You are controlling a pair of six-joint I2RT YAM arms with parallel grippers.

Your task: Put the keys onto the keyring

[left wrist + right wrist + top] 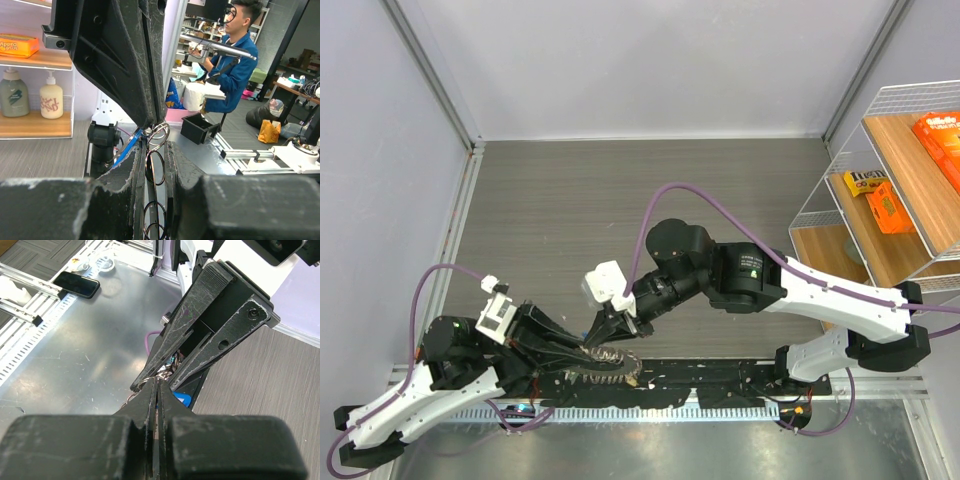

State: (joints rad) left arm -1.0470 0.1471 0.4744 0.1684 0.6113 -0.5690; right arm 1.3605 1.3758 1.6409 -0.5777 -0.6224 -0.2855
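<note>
Left gripper [154, 150] is nearly closed, its fingers clamping the keyring [605, 362] at the table's near edge. Right gripper [156, 390], fingers pressed together, pinches a blue key at the far side of the keyring.

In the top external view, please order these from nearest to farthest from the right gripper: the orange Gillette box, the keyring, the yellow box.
1. keyring, just below the right gripper, near edge.
2. yellow box, middle shelf, far right.
3. orange Gillette box, upper shelf, farther right.
</note>
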